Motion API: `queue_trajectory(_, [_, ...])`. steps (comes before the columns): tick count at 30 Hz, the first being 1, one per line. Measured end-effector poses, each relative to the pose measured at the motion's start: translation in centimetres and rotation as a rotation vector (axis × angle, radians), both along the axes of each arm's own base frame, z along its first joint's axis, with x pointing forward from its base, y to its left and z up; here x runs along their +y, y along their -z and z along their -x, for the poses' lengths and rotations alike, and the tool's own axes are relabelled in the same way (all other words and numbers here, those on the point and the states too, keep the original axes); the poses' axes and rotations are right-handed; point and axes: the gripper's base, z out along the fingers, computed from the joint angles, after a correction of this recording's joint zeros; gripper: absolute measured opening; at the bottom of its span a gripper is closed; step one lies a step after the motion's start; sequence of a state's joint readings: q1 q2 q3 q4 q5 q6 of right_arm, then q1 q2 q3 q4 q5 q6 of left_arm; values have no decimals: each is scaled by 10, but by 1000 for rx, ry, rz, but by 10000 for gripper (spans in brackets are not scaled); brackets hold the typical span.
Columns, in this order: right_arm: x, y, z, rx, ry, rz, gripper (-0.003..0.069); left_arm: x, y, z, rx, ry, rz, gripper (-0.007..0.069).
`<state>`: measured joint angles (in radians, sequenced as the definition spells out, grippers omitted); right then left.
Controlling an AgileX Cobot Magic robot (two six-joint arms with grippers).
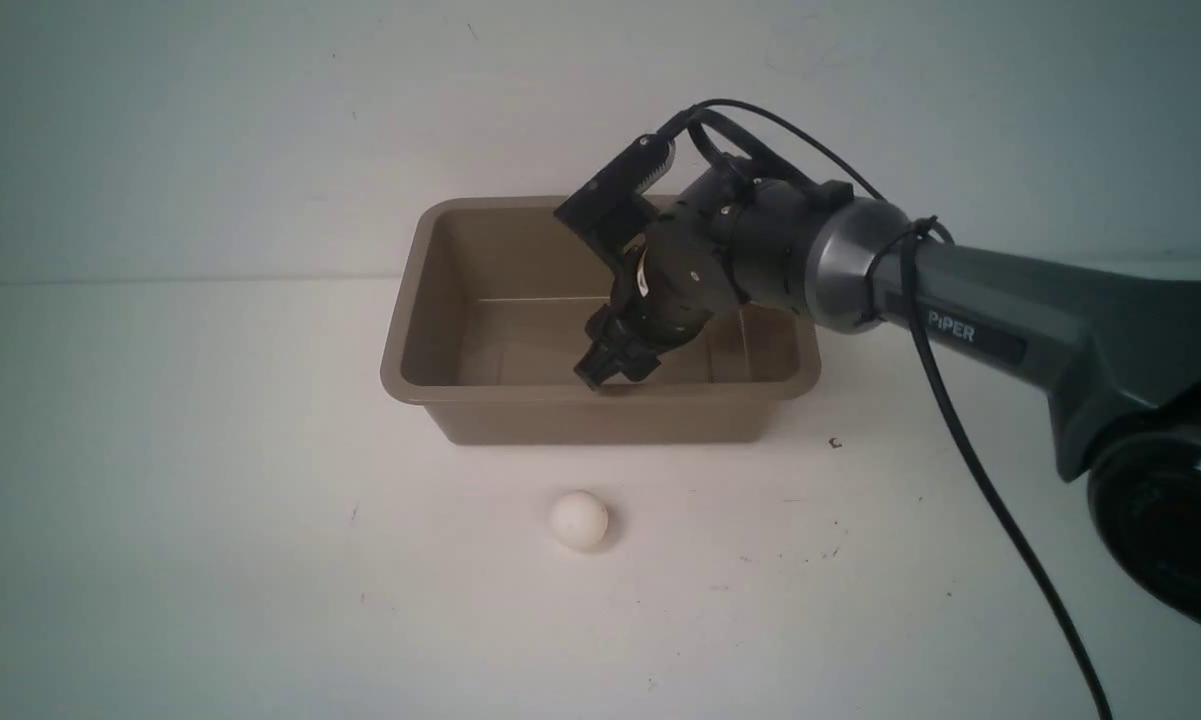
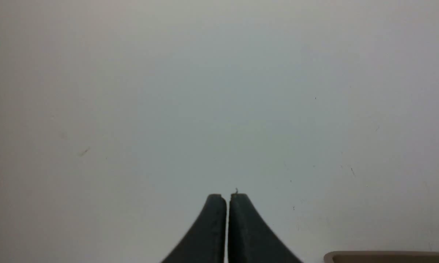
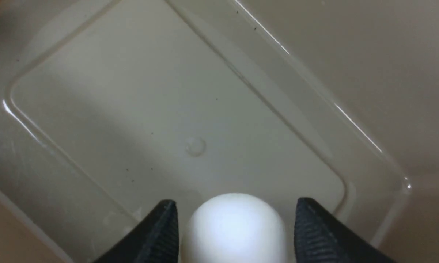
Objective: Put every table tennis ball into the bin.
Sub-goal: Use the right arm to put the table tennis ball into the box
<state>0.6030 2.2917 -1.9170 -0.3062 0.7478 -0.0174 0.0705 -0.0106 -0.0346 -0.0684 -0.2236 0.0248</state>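
The tan-brown bin (image 1: 400,372) stands at the middle of the white table. My right gripper (image 1: 615,368) reaches down inside it from the right. In the right wrist view this gripper (image 3: 236,201) is closed on a white table tennis ball (image 3: 235,230), held between its black ribbed fingers (image 3: 316,233), over the bin floor (image 3: 161,109). The arm hides that ball in the front view. Another table tennis ball (image 1: 579,520) lies on the table just in front of the bin. My left gripper (image 2: 228,195) is shut on nothing over bare table.
A corner of the bin's rim (image 2: 387,255) shows at the edge of the left wrist view. The right arm (image 1: 1010,310) and its black cable (image 1: 970,450) cross the right side of the table. A small dark speck (image 1: 835,442) lies near the bin.
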Motion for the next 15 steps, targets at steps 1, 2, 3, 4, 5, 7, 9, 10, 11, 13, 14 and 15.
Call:
queue_trajectory(1, [0, 0, 0, -3, -1, 2, 396, 0, 0, 0, -2, 0, 1, -4])
queue_trajectory(2, [0, 0, 0, -5, -2, 4, 396, 0, 0, 0, -5, 0, 1, -4])
queue_trajectory(3, [0, 0, 0, -7, -3, 6, 396, 0, -1, 0, -10, 0, 1, -4])
queue_trajectory(4, [0, -1, -1, -12, -5, 7, 396, 0, -1, 1, -17, -1, 3, -4])
queue_trajectory(5, [0, -1, -1, -16, -7, 9, 396, 0, -2, 1, -24, -1, 2, -4])
queue_trajectory(7, [-1, -1, -2, -28, -2, 10, 396, 0, -3, 1, -42, -2, 1, -4])
queue_trajectory(9, [-1, -6, -3, -40, 3, 22, 396, 0, -7, 3, -67, -4, 0, -4])
queue_trajectory(10, [-2, -11, -5, -49, 11, 31, 396, 0, -10, 4, -80, -4, 0, -4])
queue_trajectory(11, [-3, -18, -7, -64, 16, 44, 396, 0, -13, 5, -91, -3, 4, -4])
queue_trajectory(13, [-5, -37, -11, -112, 29, 72, 381, 0, -21, 7, -118, 2, 19, -4])
queue_trajectory(14, [-6, -48, -12, -135, 40, 82, 364, 1, -26, 9, -138, 9, 42, -4])
queue_trajectory(15, [-8, -59, -13, -157, 53, 89, 340, 1, -31, 11, -155, 17, 65, -4])
